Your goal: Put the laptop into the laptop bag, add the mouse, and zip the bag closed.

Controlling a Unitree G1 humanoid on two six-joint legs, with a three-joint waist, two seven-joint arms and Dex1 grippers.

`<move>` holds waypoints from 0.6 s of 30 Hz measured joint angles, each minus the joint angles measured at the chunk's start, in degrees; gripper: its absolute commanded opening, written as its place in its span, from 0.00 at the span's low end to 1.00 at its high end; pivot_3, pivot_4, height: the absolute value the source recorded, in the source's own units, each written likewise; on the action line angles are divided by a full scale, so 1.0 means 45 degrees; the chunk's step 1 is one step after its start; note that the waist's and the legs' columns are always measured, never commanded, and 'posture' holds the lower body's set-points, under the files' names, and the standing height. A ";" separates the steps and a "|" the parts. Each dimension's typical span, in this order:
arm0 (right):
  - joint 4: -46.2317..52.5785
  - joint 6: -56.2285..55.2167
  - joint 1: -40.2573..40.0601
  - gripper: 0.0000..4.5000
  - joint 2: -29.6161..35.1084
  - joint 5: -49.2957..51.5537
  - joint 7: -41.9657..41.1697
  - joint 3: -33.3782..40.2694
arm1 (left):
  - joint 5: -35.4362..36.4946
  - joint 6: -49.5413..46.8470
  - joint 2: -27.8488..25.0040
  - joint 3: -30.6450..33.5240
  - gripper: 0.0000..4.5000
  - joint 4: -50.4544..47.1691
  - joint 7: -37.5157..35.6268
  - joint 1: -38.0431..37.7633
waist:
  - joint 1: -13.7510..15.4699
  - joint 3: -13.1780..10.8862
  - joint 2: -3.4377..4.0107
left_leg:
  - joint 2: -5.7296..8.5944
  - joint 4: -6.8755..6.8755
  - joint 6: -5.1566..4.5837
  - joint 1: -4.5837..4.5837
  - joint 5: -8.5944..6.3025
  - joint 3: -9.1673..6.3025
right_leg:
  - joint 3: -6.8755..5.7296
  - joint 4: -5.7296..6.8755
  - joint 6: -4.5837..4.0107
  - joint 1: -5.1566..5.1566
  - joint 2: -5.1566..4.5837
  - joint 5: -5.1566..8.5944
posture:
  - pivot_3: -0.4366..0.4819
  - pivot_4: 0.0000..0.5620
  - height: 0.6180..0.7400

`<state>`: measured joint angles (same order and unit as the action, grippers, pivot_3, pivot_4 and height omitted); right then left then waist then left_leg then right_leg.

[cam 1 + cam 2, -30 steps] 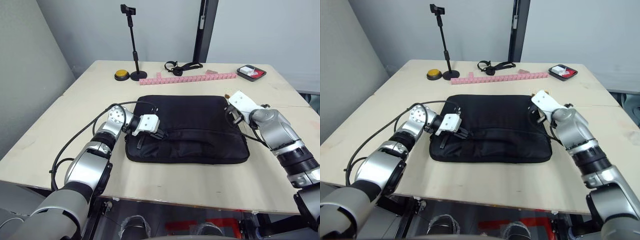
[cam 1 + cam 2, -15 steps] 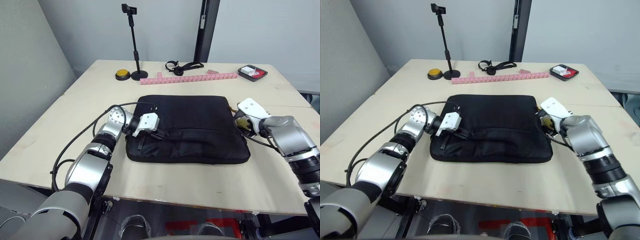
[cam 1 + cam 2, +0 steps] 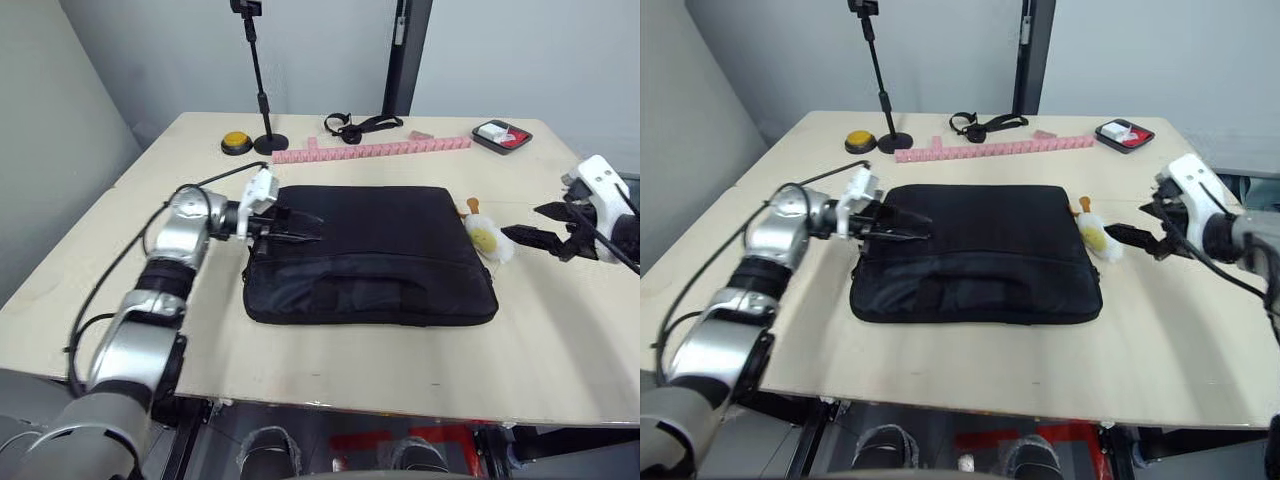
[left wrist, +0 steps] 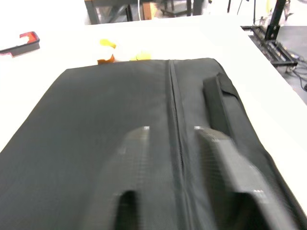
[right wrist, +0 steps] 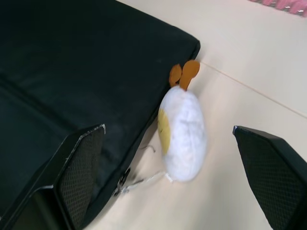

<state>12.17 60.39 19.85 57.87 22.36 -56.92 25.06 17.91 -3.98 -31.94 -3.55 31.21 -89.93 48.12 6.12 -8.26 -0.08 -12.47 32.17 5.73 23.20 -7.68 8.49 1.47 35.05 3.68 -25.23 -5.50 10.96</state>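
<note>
Left wrist view: the laptop bag (image 3: 370,255) lies flat on the counter (image 3: 330,370), its zipper seam running closed along the visible stretch between the two black fingers. The left gripper (image 3: 300,226) hovers above the bag's top face near the left rear corner, fingers slightly parted and gripping nothing. The right gripper (image 3: 548,226) hovers over the counter well to the right of the bag, fingers spread wide and empty. A fluffy white-and-yellow toy (image 3: 487,237) lies just beside the bag's right edge, between the bag and that gripper. Neither laptop nor mouse is visible; whether they are inside cannot be told. Judgement: zipping appears at or near its end. To finish well, the left gripper should hold the bag flat while the zipper's end near the right edge is checked for full closure.
</note>
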 measured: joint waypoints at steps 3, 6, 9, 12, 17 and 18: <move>-0.0008 -0.0778 -0.1161 1.00 0.0207 0.0722 -0.1121 0.0902 | 0.0331 -0.1362 -0.1404 0.0472 0.91 -0.1175 0.0207 -0.0923 | -0.0010 -0.0002 0.0000 | -0.0022 0.0009 0.0006 -0.0001 -0.0004 -0.0003 | -0.0007 0.0003 -0.0012 0.0000 0.0017 0.0007 | 0.48 0.27 0.99; -0.0403 -0.1485 -0.1952 1.00 0.0233 0.1102 -0.1801 0.1173 | 0.0630 -0.2582 -0.2995 0.1246 1.00 -0.2386 0.0544 -0.1749 | -0.0038 -0.0004 0.0004 | -0.0027 0.0041 0.0014 -0.0005 -0.0009 -0.0001 | -0.0002 0.0023 -0.0015 0.0007 0.0018 0.0008 | 0.48 0.27 0.99; -0.1273 -0.1861 -0.2062 1.00 0.0458 0.1192 -0.1929 0.1216 | 0.1002 -0.3887 -0.4863 0.1878 1.00 -0.3650 0.0520 -0.2927 | -0.0111 -0.0004 0.0006 | -0.0028 0.0063 0.0128 -0.0015 -0.0082 0.0003 | 0.0008 0.0035 -0.0018 0.0010 0.0017 0.0011 | 0.48 0.27 0.99; -0.1916 -0.2099 -0.2301 1.00 0.0610 0.1340 -0.2268 0.1325 | 0.1142 -0.4698 -0.6714 0.3073 1.00 -0.4096 0.0370 -0.4685 | -0.0179 -0.0005 0.0008 | -0.0067 0.0056 0.0140 -0.0024 -0.0086 0.0005 | -0.0003 0.0032 -0.0018 0.0016 0.0048 0.0018 | 0.48 0.27 0.99; -0.2083 -0.3073 -0.3101 1.00 0.0957 0.1431 -0.2809 0.1310 | 0.1701 -0.6450 -0.8088 0.4605 1.00 -0.4432 0.0632 -0.6067 | 0.0000 -0.0005 0.0009 | -0.0087 0.0069 0.0140 -0.0041 -0.0086 0.0033 | -0.0007 0.0044 -0.0038 0.0034 0.0045 0.0028 | 0.48 0.27 0.99; -0.2115 -0.3245 -0.3251 1.00 0.0958 0.1422 -0.2865 0.1311 | 0.1796 -0.6660 -0.8169 0.4840 1.00 -0.4426 0.0653 -0.6325 | -0.0003 -0.0005 0.0007 | -0.0087 0.0073 0.0139 -0.0042 -0.0086 0.0033 | -0.0007 0.0042 -0.0039 0.0041 0.0045 0.0028 | 0.48 0.27 0.99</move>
<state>2.65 45.79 5.22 62.19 28.75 -69.81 30.96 25.99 -33.95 -68.70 18.23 11.30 -86.99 19.66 6.10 -8.28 -0.05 -12.86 32.50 6.36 23.01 -8.07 8.64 1.44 35.23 3.51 -25.04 -5.30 11.09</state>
